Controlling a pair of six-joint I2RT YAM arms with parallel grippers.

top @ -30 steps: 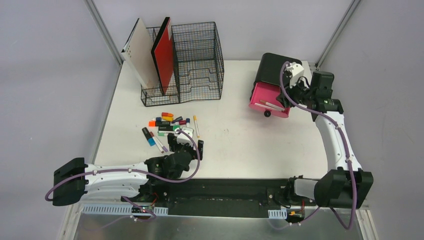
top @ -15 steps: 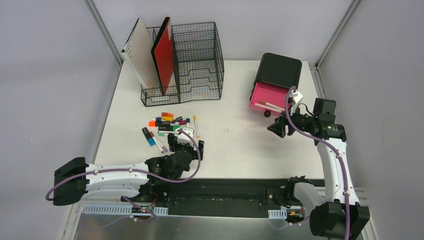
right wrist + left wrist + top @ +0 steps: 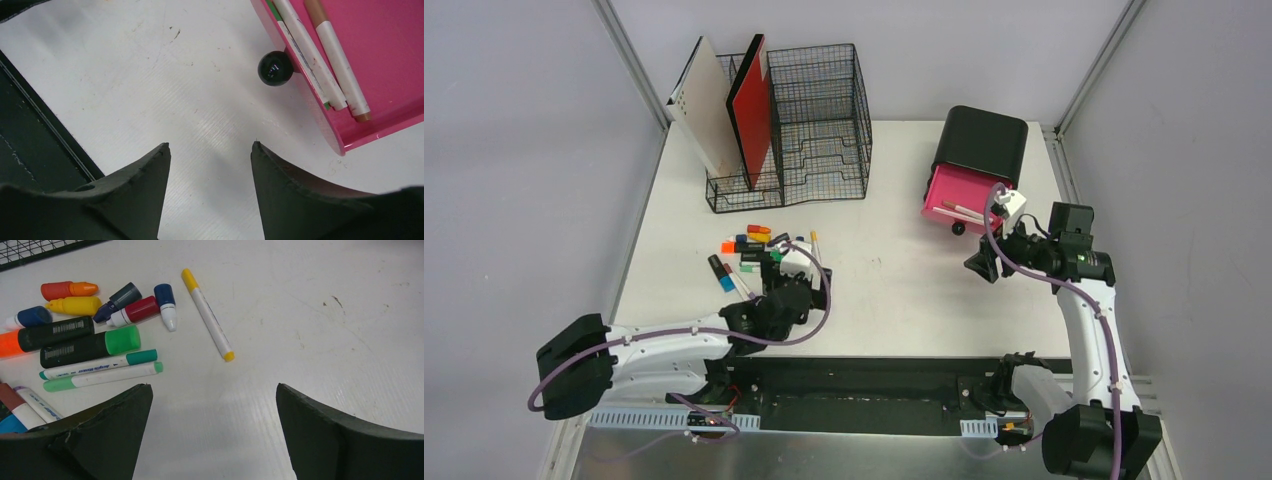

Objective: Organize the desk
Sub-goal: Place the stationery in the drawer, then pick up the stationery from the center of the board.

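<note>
Worktop (image 3: 904, 250) first: we see a large white rectangular surface filling the middle of the top view, with aluminium rails along its sides and a black strip (image 3: 874, 378) across its near edge, where both arm bases sit. Its surface is matte and carries a few small dark scuffs. At its far left stands a black wire-mesh organizer (image 3: 819, 120), with a white board (image 3: 707, 110) and a red folder (image 3: 752, 105) leaning upright in its left slots. Just in front of the organizer lies a loose scatter of markers (image 3: 759, 248) in orange, yellow, blue, red, green and black. A slim white pen with a yellow cap (image 3: 207, 315) lies alone at the right edge of that scatter. At the far right sits a black box (image 3: 984, 140) with a pink drawer (image 3: 964, 200) pulled out over the surface. Three pens (image 3: 320, 55) lie in the drawer, and its round black knob (image 3: 275, 68) points towards us. Our left gripper (image 3: 212, 390) hangs over the near edge of the marker scatter, jaws spread wide and holding nothing. Our right gripper (image 3: 210, 145) hovers over bare surface just before the drawer's knob, its jaws also apart and empty.
</note>
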